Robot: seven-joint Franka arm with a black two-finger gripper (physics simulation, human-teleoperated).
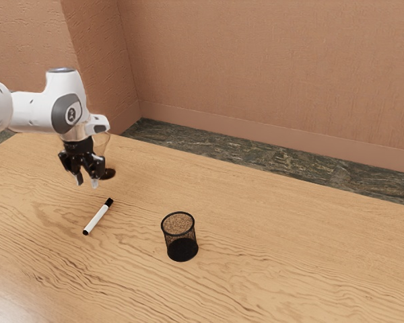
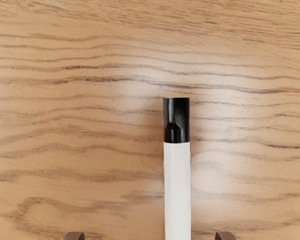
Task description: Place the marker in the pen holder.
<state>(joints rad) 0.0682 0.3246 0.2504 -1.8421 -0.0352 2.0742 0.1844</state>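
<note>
The gripper (image 1: 87, 182) hangs above the table at the exterior view's left, its two fingertips apart and nothing between them. In the wrist view, the tips of the open gripper (image 2: 150, 236) stand wide apart, on either side of the marker's line. Lying flat on the wood, the white marker (image 1: 97, 217) with black ends is below the gripper and a little toward the camera in the exterior view. Under the hand, the marker (image 2: 177, 185) shows a black end and part of its white body. The pen holder (image 1: 179, 237), a black mesh cup, stands upright, apart from the marker.
A small dark rounded object (image 1: 108, 173) is seen just beside the gripper in the exterior view. The wooden table (image 1: 289, 249) reaches to a far edge, with dark stone floor (image 1: 256, 165) and a brownish wall (image 1: 269, 81) beyond.
</note>
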